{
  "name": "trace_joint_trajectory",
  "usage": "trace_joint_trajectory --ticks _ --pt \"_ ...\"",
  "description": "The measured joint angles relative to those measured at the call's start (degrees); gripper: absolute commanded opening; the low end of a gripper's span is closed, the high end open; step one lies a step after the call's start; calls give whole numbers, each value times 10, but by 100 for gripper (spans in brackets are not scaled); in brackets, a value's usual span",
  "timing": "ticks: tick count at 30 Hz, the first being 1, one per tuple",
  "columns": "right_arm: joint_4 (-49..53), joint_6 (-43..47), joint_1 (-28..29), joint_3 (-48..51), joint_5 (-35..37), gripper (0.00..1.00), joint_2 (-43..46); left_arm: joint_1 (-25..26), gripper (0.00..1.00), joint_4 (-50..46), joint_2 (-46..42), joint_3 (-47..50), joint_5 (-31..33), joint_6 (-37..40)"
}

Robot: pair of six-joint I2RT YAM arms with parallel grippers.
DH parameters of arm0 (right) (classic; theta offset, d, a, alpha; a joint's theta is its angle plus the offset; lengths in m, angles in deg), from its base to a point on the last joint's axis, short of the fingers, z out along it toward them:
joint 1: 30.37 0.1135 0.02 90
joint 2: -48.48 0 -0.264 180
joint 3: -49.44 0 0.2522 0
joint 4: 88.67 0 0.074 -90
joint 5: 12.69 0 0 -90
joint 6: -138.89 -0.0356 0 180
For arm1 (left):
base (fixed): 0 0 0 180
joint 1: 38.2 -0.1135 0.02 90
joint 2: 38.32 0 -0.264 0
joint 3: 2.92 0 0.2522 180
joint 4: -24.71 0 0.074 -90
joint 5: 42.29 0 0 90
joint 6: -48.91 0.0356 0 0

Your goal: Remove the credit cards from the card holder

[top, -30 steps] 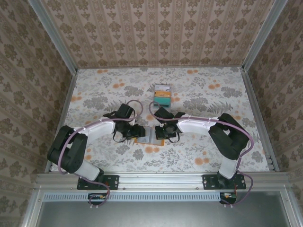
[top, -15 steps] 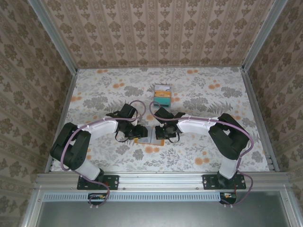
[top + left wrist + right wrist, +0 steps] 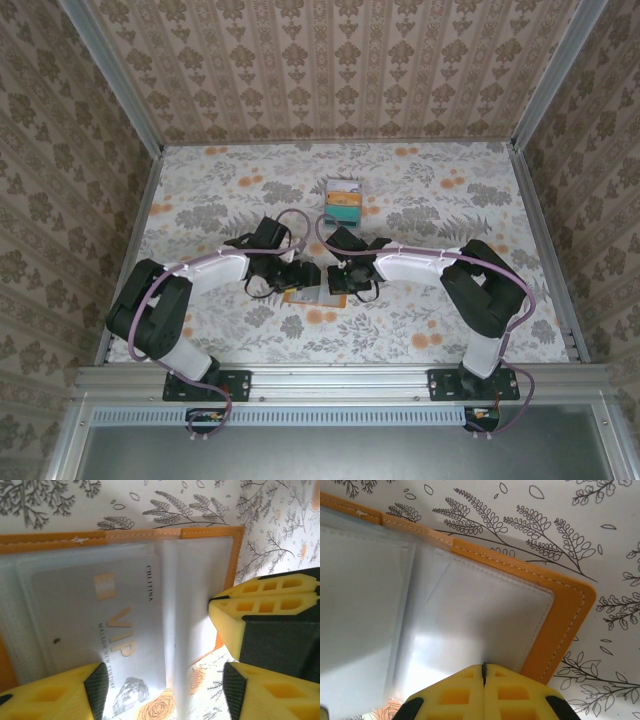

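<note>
Partly done: a card pile (image 3: 343,201) lies beyond the holder (image 3: 470,615), but a white card (image 3: 107,625) sits in its sleeve. Over that card the left gripper (image 3: 165,687) gapes wide, while the right gripper (image 3: 484,675) is closed, empty, at the holder's edge.

The whitish card (image 3: 100,615) in the card holder (image 3: 50,539) reads "VIP" and "CHLITINA"; smaller lettering is unclear.

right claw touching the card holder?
Touching. Left wrist view: the shut right claw presses its tip onto the clear inner sleeve of the card holder, no gap visible.
</note>
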Motion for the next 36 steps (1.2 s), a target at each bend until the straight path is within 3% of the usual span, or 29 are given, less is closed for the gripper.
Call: trace_joint_trajectory --ticks 2,12,25,31,36 --pt "-1 0 0 0 0 8 0 2 81 3 0 0 -5 -2" --pt "-7 -14 -1 9 7 12 6 12 69 21 -7 0 -43 -2" --pt "-17 -49 -37 88 63 15 122 62 64 35 31 -48 -80 0" --pt "-20 -58 -38 89 61 19 125 45 61 16 23 -47 -75 9" --pt "-27 -60 -36 75 48 21 123 -13 40 -2 -37 -25 -49 17"
